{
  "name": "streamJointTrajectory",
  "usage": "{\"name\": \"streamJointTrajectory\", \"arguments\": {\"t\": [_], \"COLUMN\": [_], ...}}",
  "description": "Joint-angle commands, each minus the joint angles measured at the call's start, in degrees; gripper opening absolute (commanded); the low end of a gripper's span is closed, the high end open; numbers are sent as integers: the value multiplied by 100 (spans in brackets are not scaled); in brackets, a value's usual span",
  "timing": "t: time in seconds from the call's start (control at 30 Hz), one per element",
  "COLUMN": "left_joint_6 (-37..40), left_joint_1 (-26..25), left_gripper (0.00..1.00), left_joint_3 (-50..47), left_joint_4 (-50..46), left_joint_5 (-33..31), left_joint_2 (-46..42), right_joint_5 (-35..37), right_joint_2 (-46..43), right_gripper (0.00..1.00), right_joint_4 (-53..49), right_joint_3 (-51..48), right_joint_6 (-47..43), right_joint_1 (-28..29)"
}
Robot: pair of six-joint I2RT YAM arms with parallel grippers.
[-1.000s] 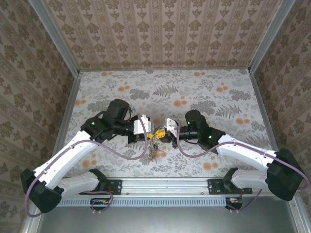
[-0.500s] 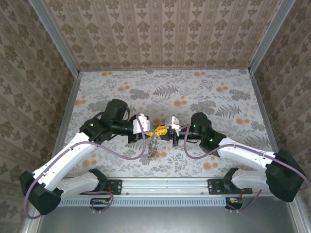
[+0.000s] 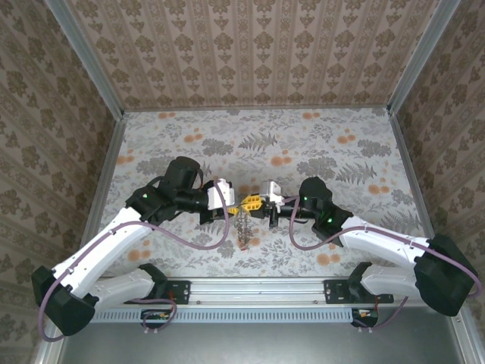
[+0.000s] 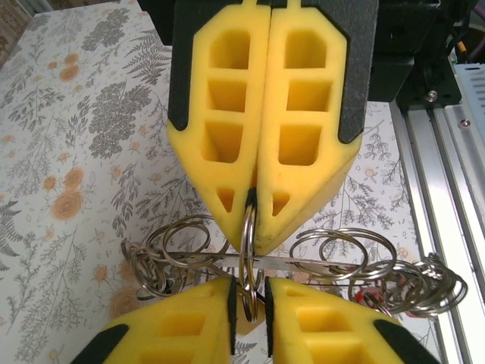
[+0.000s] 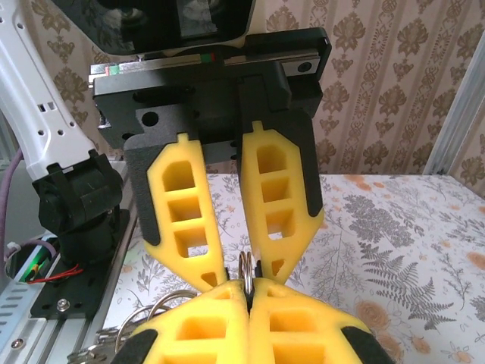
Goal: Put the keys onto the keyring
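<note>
My right gripper (image 3: 258,205) (image 5: 248,292) is shut on a small split ring (image 5: 245,267), seen edge-on. My left gripper (image 3: 233,205) (image 4: 248,292) faces it tip to tip, slightly open, and the same ring (image 4: 248,250) stands in the gap between its pads. Just below the tips runs a thin straight metal band, the keyring (image 4: 318,265) seen edge-on, threaded with several small rings (image 4: 170,250). A red tag (image 4: 371,292) shows among them. In the top view the bundle of keys (image 3: 242,229) hangs under the two grippers; the key blades themselves are too small to make out.
The floral tabletop (image 3: 303,144) stretches away behind the grippers. An aluminium rail (image 3: 258,288) (image 4: 447,136) runs along the near edge, with the left arm's base (image 5: 76,205) beside it. Patterned walls (image 3: 250,45) close in three sides.
The right arm has drawn slightly to the right and both grippers now meet tip to tip. The hanging bundle has swung from tilted to straight below them.
</note>
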Motion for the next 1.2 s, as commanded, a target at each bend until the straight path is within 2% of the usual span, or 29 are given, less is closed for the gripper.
{"name": "streamJointTrajectory", "arguments": {"t": [0.0, 0.13, 0.3, 0.37, 0.43, 0.47, 0.6, 0.77, 0.87, 1.17], "left_joint_6": [-90, -151, -103, -3, 42, 49, 177, 306, 366, 338], "left_joint_1": [21, 45, 71, 72, 80, 81, 81, 31, -55, -191], "left_gripper": [18, 24, 23, 18, 4, 0, 0, 0, 0, 0], "left_joint_3": [6, 16, 60, 69, 66, 68, 221, 512, 713, 884], "left_joint_4": [114, 273, 268, 211, 205, 190, -76, -667, -1025, -1224], "left_joint_5": [-2, 148, 425, 504, 519, 504, 306, -203, -440, -589], "left_joint_2": [15, -85, -119, -129, -142, -148, -126, 12, 154, 459], "right_joint_5": [-53, -27, -1, -13, -10, 7, 198, 398, 467, 380], "right_joint_2": [-155, -159, -161, -155, -163, -181, -334, -523, -516, -82], "right_gripper": [0, 0, 0, 0, 0, 0, 7, 20, 22, 25], "right_joint_4": [321, 220, 195, 195, 159, 103, -548, -2079, -2793, -2769], "right_joint_3": [76, 59, 67, 67, 62, 61, 121, 547, 816, 1130], "right_joint_6": [-116, -185, -207, -216, -238, -271, -505, -1068, -1308, -1198], "right_joint_1": [36, 41, 46, 43, 46, 47, 42, 36, 46, 84]}}
